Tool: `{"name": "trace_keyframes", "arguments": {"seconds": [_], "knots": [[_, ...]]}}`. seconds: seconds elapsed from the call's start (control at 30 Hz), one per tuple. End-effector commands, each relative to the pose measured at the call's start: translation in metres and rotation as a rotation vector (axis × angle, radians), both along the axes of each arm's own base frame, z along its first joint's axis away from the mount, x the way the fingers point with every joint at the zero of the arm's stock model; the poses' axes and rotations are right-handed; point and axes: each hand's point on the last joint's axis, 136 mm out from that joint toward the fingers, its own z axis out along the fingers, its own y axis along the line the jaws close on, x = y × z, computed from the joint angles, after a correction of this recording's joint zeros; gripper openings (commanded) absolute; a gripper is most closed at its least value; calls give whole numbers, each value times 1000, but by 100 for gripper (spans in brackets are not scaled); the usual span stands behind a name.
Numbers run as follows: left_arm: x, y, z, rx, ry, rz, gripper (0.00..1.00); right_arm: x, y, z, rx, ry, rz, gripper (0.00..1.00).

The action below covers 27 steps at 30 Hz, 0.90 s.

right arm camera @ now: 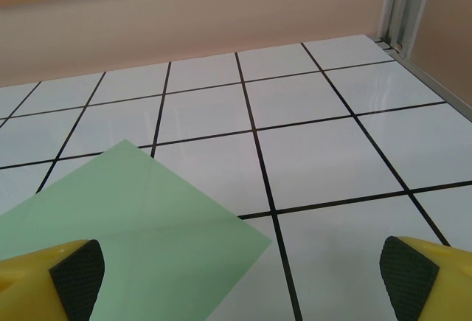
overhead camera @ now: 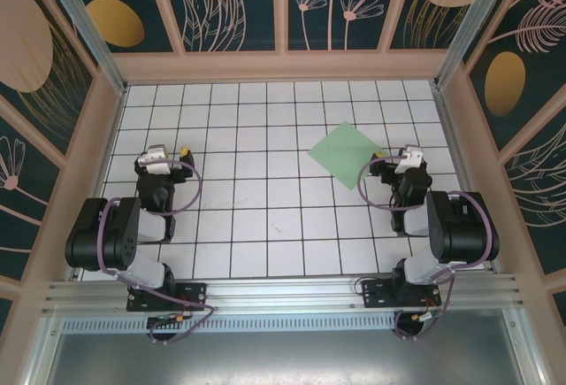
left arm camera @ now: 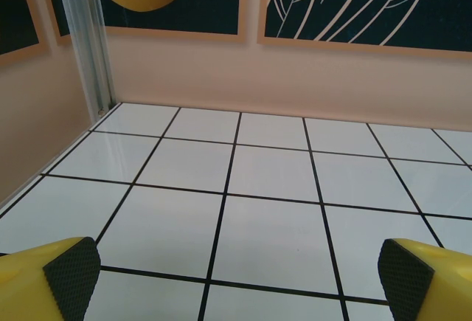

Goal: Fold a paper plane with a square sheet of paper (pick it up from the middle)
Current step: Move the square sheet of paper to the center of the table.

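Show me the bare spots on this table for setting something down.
Free: the tiled table middle, between the left end effector and the square sheet of paper; also the far left corner. Crowded: right side, where the sheet lies beside the right end effector.

I see the desk [overhead camera: 265, 217], a white surface ruled into square tiles by thin black lines. Pale peach walls [overhead camera: 283, 68] rise from its far, left and right edges, topped by dark teal panels [overhead camera: 234, 9] printed with gold discs and line-drawn leaves and flowers. Aluminium posts [overhead camera: 78, 15] stand at the desk's two far corners. A ribbed aluminium rail [overhead camera: 283, 296] runs along its near edge, and a dull grey metal sheet [overhead camera: 283, 354] lies just outside the desk past that rail
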Motion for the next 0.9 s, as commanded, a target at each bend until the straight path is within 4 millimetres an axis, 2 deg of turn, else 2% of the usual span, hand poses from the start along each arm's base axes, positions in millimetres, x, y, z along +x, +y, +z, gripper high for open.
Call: {"name": "trace_keyframes", "arguments": {"seconds": [0.0,0.47,0.6,0.73,0.77,0.87], "knots": [[3,-1,6,-5,-20,-11,99,6,-1,17,10,-65,3,99],[3,-2,6,-6,-17,-14,99,6,-2,17,10,-63,2,99],[3,-2,6,-6,-17,-14,99,11,4,23,0,-50,33,99],[-2,-2,10,-4,-40,-16,99,34,2,27,91,139,-8,99],[-8,-4,15,2,-68,-28,99,39,5,28,136,193,-10,99],[-28,7,34,-20,-136,39,99,45,22,38,282,264,32,99]]}}
